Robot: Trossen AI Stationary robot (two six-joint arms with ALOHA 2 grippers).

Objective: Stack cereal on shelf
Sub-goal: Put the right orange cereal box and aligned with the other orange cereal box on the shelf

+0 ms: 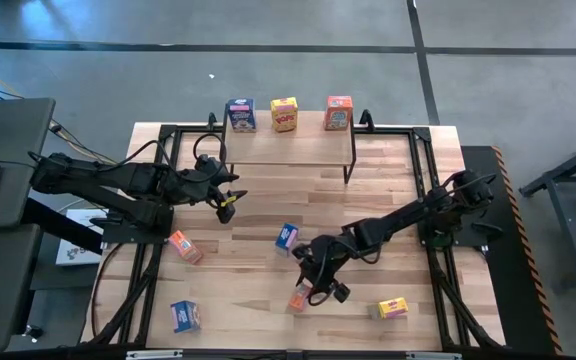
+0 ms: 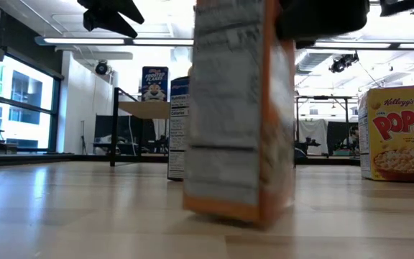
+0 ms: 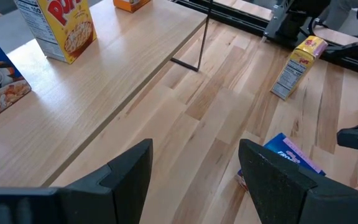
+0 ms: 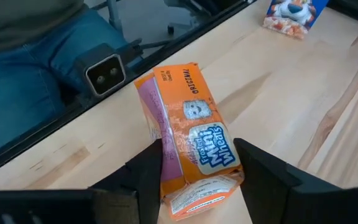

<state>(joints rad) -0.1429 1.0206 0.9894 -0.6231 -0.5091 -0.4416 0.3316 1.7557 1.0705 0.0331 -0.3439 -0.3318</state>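
Observation:
The shelf point(image 1: 288, 142) stands at the table's far side with a blue point(image 1: 240, 113), a yellow point(image 1: 284, 113) and an orange cereal box point(image 1: 338, 112) in a row on its top. My right gripper point(image 1: 313, 288) is shut on another orange cereal box point(image 4: 188, 130) near the table's front edge. That box fills the middle of the low view point(image 2: 239, 108). My left gripper point(image 1: 226, 200) hangs open in the air left of the shelf, nothing between its fingers point(image 3: 272, 180). More boxes rest on the table: orange point(image 1: 184, 246), blue point(image 1: 287, 237), blue point(image 1: 185, 315), yellow point(image 1: 392, 308). My right gripper pinches the orange box between its two fingers, one on the pink narrow side point(image 4: 161, 152) and one on the opposite side, near the box's upper end point(image 4: 197, 198). The fingers slant down from the table's right, across the box. The box stands a little tilted, its lower edge point(image 2: 228, 212) on the table.
A person in blue jeans point(image 4: 30, 74) is just beyond the table's near edge, behind the small low camera point(image 4: 104, 71). The table's black frame rails point(image 1: 433, 190) run along both sides. Bare wood lies between the shelf and the loose boxes.

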